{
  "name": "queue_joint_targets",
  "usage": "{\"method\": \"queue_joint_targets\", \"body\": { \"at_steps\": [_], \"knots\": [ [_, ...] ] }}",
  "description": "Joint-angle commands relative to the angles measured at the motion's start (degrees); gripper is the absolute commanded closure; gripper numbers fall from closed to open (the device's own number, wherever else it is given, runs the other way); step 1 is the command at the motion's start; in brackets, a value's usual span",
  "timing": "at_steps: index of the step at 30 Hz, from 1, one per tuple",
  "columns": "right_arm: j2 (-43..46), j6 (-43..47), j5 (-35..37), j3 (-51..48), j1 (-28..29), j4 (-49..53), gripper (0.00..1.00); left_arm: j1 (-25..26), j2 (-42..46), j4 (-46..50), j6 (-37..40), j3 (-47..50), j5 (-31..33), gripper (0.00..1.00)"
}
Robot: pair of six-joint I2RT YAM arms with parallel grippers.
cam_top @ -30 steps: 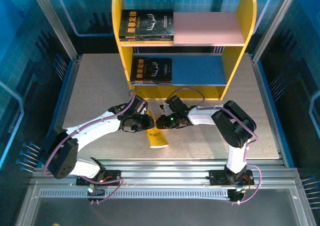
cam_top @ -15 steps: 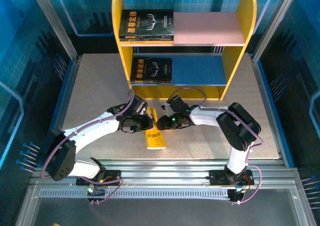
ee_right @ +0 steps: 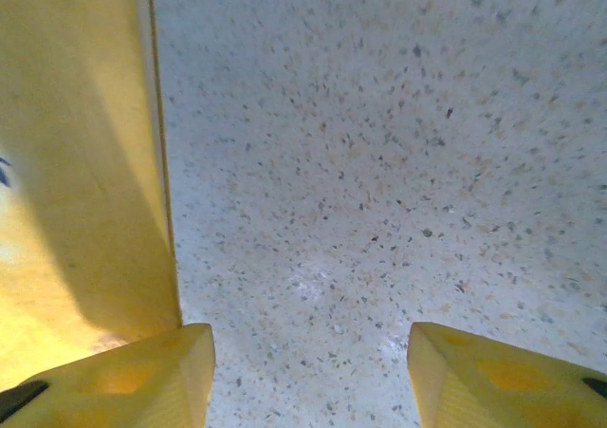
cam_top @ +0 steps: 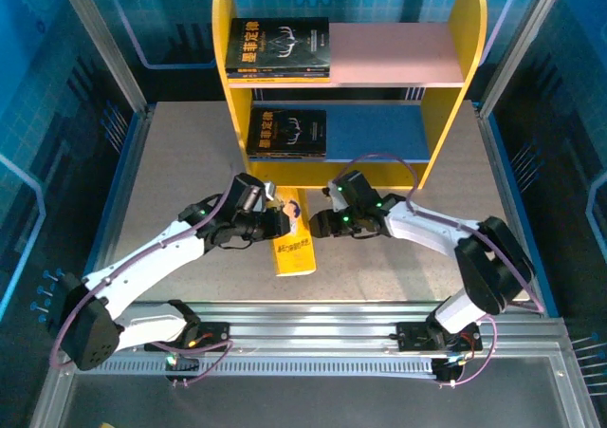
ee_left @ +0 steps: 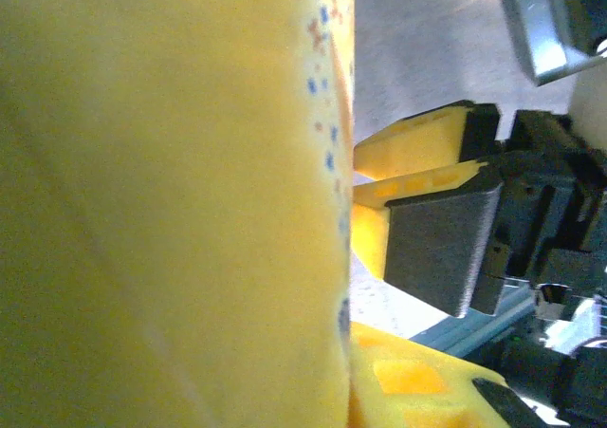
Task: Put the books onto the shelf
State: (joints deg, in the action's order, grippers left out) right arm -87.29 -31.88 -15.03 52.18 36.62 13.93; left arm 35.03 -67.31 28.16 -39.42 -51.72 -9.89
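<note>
The desk (cam_top: 171, 162) carried the shelf (cam_top: 465, 29) at its far edge, black books (cam_top: 280, 44) already on both boards. The yellow book (cam_top: 296, 248) was in front of the shelf, between the tools. The left tool (cam_top: 273, 221) appeared closed on its left edge, one pad (ee_left: 398, 376) against the cover; the right tool (cam_top: 318, 224) stood wide beside it. A good lift would keep the book level and clear the shelf's front edge.

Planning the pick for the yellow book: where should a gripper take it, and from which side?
Probably a long edge, coming in from the side: the yellow book is tilted up off the table in the left gripper, thin, so only edges offer a bite. The left gripper is at its left edge, the open right gripper beside its right.
</note>
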Motion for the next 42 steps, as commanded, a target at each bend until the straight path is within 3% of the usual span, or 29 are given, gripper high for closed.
{"method": "queue_joint_targets", "body": {
  "at_steps": [1, 6, 22, 31, 42],
  "knots": [
    [5.0, 0.9, 0.5, -1.3, -1.7, 2.9, 0.40, -0.3, 3.4, -1.9, 0.9, -4.4, -2.0, 1.00],
    [10.4, -0.3, -0.7, -1.5, -2.8, 3.4, 0.37, -1.3, 4.1, -3.9, -0.3, -5.4, -0.6, 1.00],
    [28.8, -14.9, -4.9, -9.3, -5.1, -5.0, 0.00, -3.7, 0.2, -31.6, -11.5, -3.4, 4.9, 1.00],
    [26.3, -23.9, -4.8, -12.2, -4.2, -19.8, 0.00, -3.9, -4.0, -48.5, -16.7, -0.2, 4.9, 1.00],
    [21.5, -30.6, -2.2, -14.0, -3.8, -33.8, 0.04, -3.8, -5.9, -58.1, -20.1, 1.9, 2.9, 1.00]
  ]
}}
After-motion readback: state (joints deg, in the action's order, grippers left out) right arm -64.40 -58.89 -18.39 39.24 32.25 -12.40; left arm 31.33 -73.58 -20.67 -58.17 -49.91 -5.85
